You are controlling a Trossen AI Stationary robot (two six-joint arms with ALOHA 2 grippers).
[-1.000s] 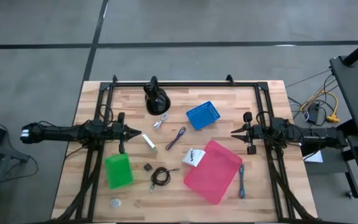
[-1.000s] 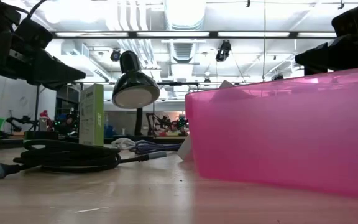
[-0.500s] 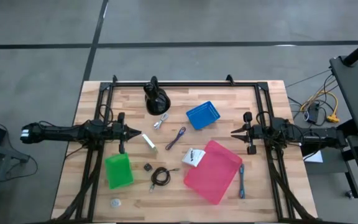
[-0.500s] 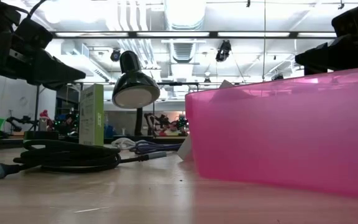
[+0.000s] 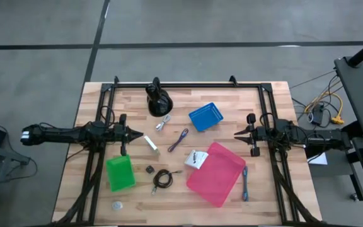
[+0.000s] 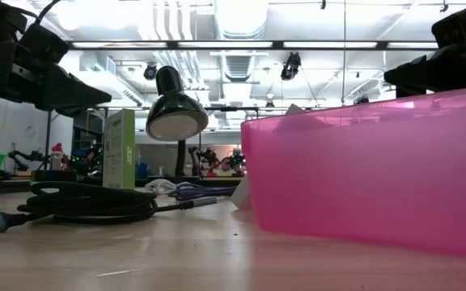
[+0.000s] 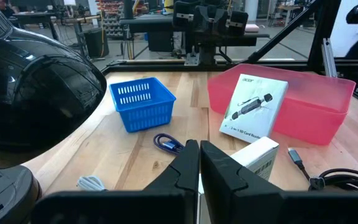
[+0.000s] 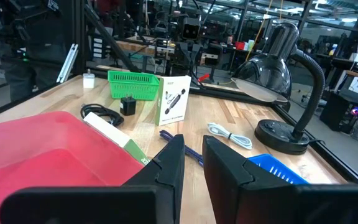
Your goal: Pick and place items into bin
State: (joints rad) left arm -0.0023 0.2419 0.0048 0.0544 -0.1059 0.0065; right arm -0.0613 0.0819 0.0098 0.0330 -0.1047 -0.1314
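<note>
My left gripper point(image 5: 140, 136) hangs shut at the table's left side, touching nothing. At the right side my right gripper point(image 5: 236, 133) stands with a narrow gap and nothing in it. Between them lie the items: a thin white-and-green box point(image 5: 150, 144), a purple cable point(image 5: 179, 139), a bundled white cable, a tiny dark block point(image 5: 150, 169), a black coiled cable point(image 5: 162, 179) and a grey disc point(image 5: 117, 205). A white packet point(image 7: 253, 109) leans against the pink bin point(image 5: 216, 173). A blue cable point(image 5: 245, 183) lies to the right of that bin.
A black lamp point(image 5: 157, 101) stands at the far middle. A blue basket point(image 5: 205, 116) sits right of it, and a green bin point(image 5: 120, 173) sits at the near left. The black frame rails point(image 5: 188, 84) run along the far edge and both sides.
</note>
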